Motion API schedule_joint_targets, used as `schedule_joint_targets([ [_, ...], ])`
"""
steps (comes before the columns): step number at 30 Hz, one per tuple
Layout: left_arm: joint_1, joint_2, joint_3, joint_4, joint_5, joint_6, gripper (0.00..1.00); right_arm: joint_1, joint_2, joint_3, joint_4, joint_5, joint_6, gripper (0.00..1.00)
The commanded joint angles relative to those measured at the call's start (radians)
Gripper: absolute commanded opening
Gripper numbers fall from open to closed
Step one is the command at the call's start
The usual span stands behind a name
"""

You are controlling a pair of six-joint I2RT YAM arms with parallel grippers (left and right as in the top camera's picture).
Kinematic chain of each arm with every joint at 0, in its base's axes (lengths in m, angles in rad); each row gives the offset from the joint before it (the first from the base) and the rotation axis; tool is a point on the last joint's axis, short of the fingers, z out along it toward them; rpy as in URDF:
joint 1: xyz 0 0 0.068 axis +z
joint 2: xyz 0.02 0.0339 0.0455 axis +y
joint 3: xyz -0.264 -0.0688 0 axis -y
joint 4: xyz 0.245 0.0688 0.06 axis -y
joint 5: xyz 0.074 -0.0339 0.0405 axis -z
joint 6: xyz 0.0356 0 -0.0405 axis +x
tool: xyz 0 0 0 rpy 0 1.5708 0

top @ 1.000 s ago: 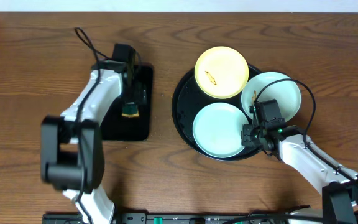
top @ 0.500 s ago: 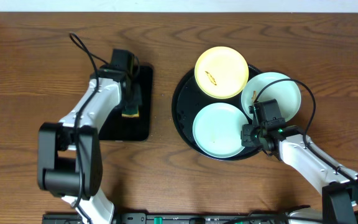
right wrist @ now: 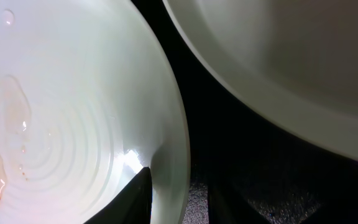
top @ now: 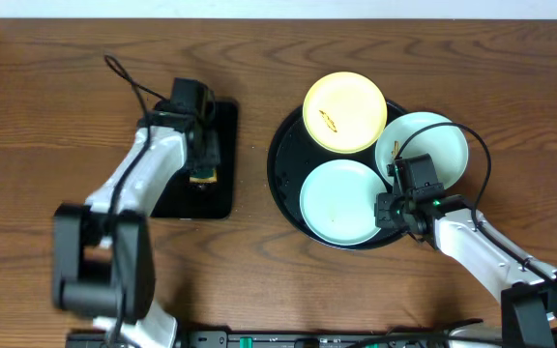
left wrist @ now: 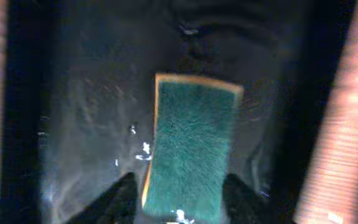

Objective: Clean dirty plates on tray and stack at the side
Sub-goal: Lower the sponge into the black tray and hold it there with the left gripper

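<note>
The round black tray (top: 283, 169) holds three plates: a pale yellow plate (top: 344, 111) with a brown smear at the back, a mint plate (top: 341, 198) at the front and a second mint plate (top: 433, 145) at the right. My right gripper (top: 383, 208) is partly open around the front mint plate's right rim. In the right wrist view the fingers (right wrist: 182, 199) straddle that rim. The plate (right wrist: 73, 112) is wet with a faint pink smear, and the other mint plate (right wrist: 278, 62) lies beyond. My left gripper (top: 201, 159) is open, with fingers (left wrist: 184, 199) on either side of the sponge.
A green sponge (top: 201, 177) with a yellow edge lies on a smaller rectangular black tray (top: 222, 193) at the left. In the left wrist view the sponge (left wrist: 191, 143) rests on that tray's wet floor (left wrist: 86, 124). Wooden table (top: 46, 77) surrounds both trays.
My left arm has shifted slightly over the rectangular tray, closing in on the sponge. The right arm and the plates have not moved.
</note>
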Motion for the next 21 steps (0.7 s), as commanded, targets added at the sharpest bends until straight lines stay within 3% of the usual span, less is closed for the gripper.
schedule_joint_targets([
  [1,-0.002,-0.150,0.039,-0.010,-0.005,-0.006,0.47,0.006,-0.003,-0.006,-0.001,-0.012,-0.004,0.28],
  [4,-0.002,-0.149,0.030,-0.006,-0.005,-0.006,0.08,0.006,-0.003,-0.006,0.000,-0.012,-0.004,0.28],
  [10,-0.002,-0.034,-0.017,0.081,-0.003,-0.051,0.08,0.006,-0.003,-0.006,-0.001,-0.011,-0.004,0.28],
  [16,0.001,0.230,-0.016,0.174,0.044,-0.045,0.12,0.006,-0.003,-0.006,-0.001,-0.012,-0.004,0.28],
  [21,0.003,0.221,-0.001,0.153,0.043,0.007,0.16,0.006,-0.003,-0.006,-0.001,-0.012,-0.004,0.28],
])
